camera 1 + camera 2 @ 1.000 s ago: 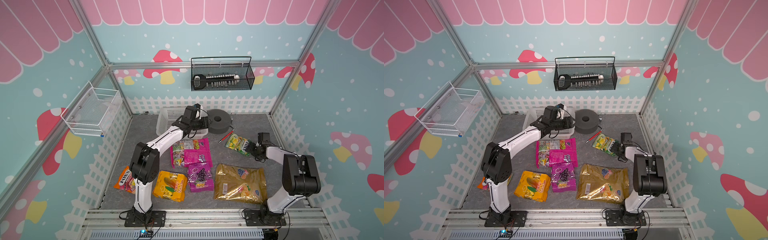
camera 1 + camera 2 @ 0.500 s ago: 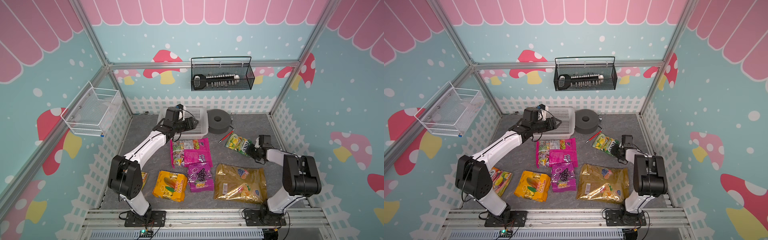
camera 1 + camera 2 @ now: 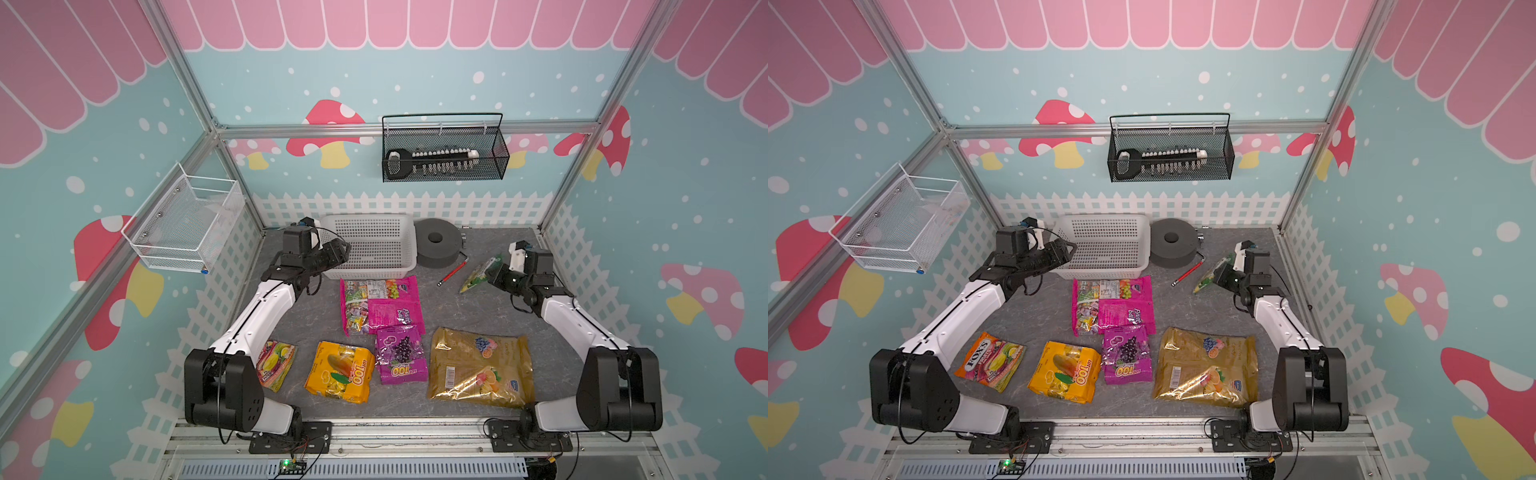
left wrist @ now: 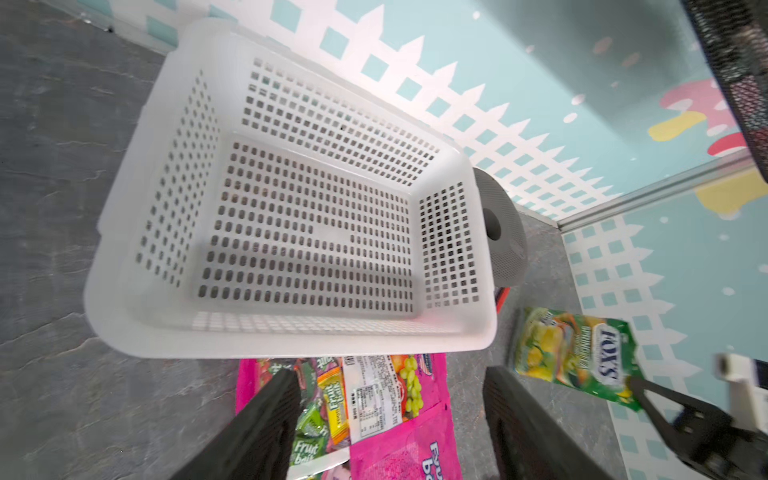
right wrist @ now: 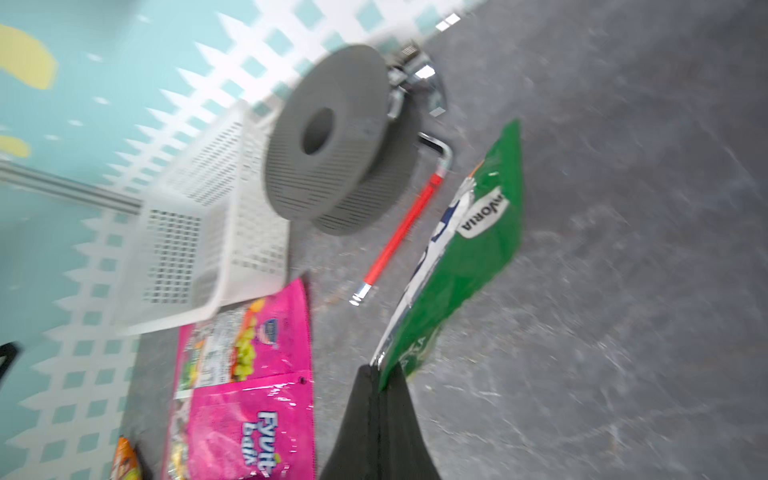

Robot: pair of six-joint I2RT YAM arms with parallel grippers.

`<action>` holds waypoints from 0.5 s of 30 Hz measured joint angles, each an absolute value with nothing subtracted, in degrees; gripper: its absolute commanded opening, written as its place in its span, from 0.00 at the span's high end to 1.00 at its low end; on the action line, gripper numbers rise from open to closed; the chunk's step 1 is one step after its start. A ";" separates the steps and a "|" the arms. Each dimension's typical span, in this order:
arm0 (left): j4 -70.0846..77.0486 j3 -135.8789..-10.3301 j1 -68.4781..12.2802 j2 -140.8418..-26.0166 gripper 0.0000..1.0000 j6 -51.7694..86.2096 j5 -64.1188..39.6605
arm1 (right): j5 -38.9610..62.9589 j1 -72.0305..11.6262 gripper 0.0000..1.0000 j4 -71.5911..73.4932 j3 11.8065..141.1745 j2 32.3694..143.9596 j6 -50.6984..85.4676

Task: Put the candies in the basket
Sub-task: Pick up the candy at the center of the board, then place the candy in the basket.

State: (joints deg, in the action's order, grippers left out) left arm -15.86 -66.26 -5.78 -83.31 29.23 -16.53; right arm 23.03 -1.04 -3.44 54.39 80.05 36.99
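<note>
While the small green-yellow candy bag (image 3: 478, 277) is hanging on edge from the right tool (image 3: 496, 272), pinched at one short end by jaws pressing flat together on the foil, its long axis is running straight out ahead of the tool's tips. I cannot tell whether the free end is touching the worktop (image 3: 478, 320). The basket (image 3: 365, 272) is sitting ahead of that tool and off to the robot's left, with nothing in it. The red stick (image 3: 453, 272) and the grey roll (image 3: 436, 245) are lying between the two. So the carry is probably going to be a lift and a leftward sweep over both, free end leading. Behind the tool, the right arm is reaching low and forward along the worktop's right side, wrist bending inward. The left tool (image 3: 343, 249) is hovering just beside the basket's near left corner, nearer to it than the right tool, jaws standing apart and holding nothing.
</note>
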 measured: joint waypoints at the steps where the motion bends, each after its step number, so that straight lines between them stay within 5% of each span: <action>1: -16.01 -66.00 -5.58 -83.48 0.26 29.26 -16.43 | 23.53 -2.28 1.00 -3.44 55.92 79.40 36.88; 15: -16.10 -64.95 -4.62 -87.02 0.24 29.08 -12.91 | 28.58 -18.87 1.00 1.23 73.41 85.52 39.40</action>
